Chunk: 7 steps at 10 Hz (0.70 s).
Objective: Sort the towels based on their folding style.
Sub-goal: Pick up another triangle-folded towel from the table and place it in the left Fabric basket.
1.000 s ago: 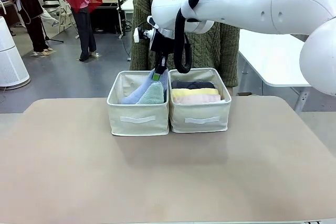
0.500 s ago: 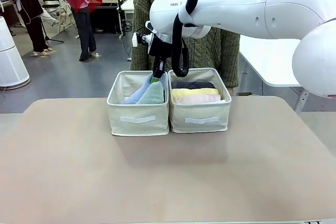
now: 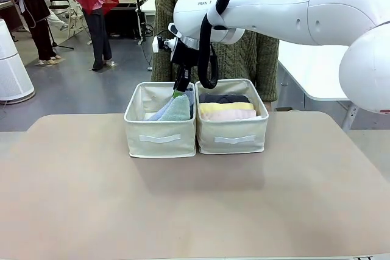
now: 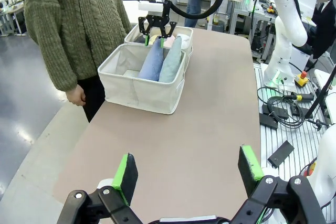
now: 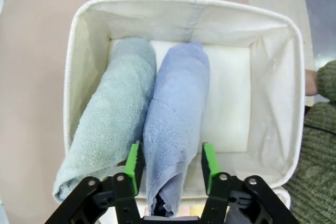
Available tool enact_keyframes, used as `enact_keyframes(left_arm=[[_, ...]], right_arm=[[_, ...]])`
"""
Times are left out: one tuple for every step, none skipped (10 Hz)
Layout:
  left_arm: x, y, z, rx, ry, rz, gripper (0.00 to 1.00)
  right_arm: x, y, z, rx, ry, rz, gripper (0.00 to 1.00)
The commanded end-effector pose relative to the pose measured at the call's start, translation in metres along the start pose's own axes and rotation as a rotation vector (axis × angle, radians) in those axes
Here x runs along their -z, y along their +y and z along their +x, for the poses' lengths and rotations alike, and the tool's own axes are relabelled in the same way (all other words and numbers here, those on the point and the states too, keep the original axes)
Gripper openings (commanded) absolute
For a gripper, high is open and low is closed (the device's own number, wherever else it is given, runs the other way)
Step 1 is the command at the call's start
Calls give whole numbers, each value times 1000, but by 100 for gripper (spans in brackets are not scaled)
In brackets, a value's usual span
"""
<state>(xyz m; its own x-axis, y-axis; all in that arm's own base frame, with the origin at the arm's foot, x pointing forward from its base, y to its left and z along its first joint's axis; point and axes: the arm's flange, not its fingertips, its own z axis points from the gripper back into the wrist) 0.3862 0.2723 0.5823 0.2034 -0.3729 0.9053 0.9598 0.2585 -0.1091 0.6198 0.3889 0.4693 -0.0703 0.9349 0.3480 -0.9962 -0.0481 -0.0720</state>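
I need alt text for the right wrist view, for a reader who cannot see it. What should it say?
Seen from above, the right gripper hangs open over a beige fabric bin, its green pads on either side of the lavender-blue towel. A pale teal towel lies beside that one in the bin, touching it; a green knitted sleeve shows at the right edge.

I see fluffy terry lavender-blue towel (image 5: 176, 114) and teal towel (image 5: 113, 114), matt canvas bin (image 5: 79, 45), glossy plastic arm (image 3: 292, 4).

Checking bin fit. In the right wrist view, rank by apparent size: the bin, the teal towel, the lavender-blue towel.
1. Beige bin, clearly largest.
2. Pale teal towel and lavender-blue towel: look alike, so unranked.
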Motion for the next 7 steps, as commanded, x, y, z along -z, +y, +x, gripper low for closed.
enact_keyframes(left_arm=[[1,-4,-3,10,22,7,100],[1,-4,-3,10,22,7,100],[1,-4,-3,10,22,7,100],[1,-4,-3,10,22,7,100],[1,-4,-3,10,22,7,100],[1,-4,-3,10,22,7,100],[1,-4,-3,10,22,7,100]], right_arm=[[-5,-7,1,-3,-34,23,99],[-5,-7,1,-3,-35,23,100],[-6,-7,1,-3,-35,21,100],[-7,-7,1,-2,-34,22,100],[-7,-6,1,-2,-34,23,100],[-9,-7,0,1,-36,20,100],[-14,-6,0,17,-41,4,100]])
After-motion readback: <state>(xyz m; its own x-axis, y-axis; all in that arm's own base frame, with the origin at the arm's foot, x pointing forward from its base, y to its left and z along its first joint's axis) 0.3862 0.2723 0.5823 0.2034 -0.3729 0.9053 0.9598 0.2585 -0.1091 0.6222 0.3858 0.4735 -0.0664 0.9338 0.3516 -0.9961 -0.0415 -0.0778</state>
